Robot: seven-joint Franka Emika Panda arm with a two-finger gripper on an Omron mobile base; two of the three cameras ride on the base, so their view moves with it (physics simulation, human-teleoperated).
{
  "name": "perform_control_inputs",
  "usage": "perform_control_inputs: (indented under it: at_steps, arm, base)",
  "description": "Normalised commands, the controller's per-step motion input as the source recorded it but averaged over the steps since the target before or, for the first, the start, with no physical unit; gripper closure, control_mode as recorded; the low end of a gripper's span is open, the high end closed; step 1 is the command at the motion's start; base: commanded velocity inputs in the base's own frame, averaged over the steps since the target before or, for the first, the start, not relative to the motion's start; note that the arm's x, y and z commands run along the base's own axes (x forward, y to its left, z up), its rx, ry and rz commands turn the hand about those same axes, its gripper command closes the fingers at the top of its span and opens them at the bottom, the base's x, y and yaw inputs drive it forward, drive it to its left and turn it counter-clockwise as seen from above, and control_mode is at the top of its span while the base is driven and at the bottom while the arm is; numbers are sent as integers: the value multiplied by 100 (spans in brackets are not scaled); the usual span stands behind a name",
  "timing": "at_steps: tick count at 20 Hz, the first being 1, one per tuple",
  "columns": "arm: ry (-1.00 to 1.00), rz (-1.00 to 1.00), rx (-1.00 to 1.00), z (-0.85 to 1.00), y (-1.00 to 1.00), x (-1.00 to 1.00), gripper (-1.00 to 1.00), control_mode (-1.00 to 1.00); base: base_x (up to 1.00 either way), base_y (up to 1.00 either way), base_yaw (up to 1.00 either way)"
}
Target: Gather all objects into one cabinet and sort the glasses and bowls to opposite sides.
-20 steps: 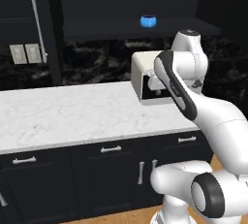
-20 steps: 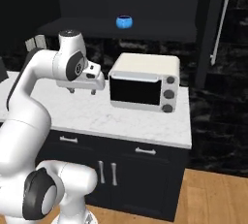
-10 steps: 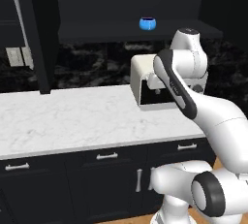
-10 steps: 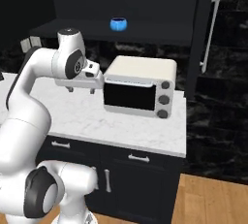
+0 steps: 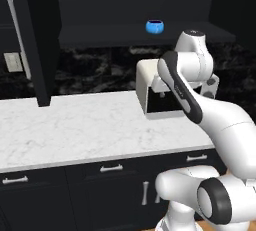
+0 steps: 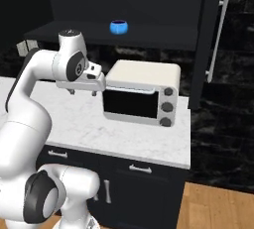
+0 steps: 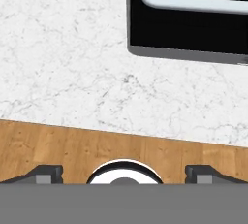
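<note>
A small blue bowl [image 5: 155, 26] [image 6: 118, 26] stands alone on the dark shelf of the open black cabinet [image 5: 110, 35] [image 6: 158, 38]. The cabinet's doors stand swung out, each with a long silver bar handle [image 5: 15, 32] [image 6: 218, 34]. My gripper [image 6: 82, 93] [image 7: 124, 172] hangs open and holds nothing. It points down over the white marble counter [image 6: 149, 136], just left of the toaster oven and well below the shelf. In the hand view its fingertips [image 7: 46, 172] stand wide apart above the counter's front edge. The glasses are out of view.
A white toaster oven [image 5: 152, 92] [image 6: 144, 94] [image 7: 189, 19] with a bar handle stands on the counter under the shelf. Black drawers with short silver pulls [image 5: 111, 167] run below. Wooden floor [image 6: 218, 208] lies to the right. The open left door [image 5: 42, 40] juts out over the counter.
The whole picture has shifted slightly in both base views, so the base has moved. The arm keeps its pose and the gripper stays open. The blue bowl has not moved on the shelf.
</note>
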Motion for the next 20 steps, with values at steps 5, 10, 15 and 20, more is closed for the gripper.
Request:
perform_control_inputs:
  at_steps: [5, 10, 15, 20]
  arm:
    - [0, 0, 0, 0, 0, 0, -100, 100]
    - [0, 0, 0, 0, 0, 0, -100, 100]
    - [0, 0, 0, 0, 0, 0, -100, 100]
    - [-25, 0, 2, 34, 0, 0, -100, -100]
  base:
    - [38, 0, 0]
    - [8, -3, 0]
    - [-2, 0, 0]
    - [0, 0, 0]
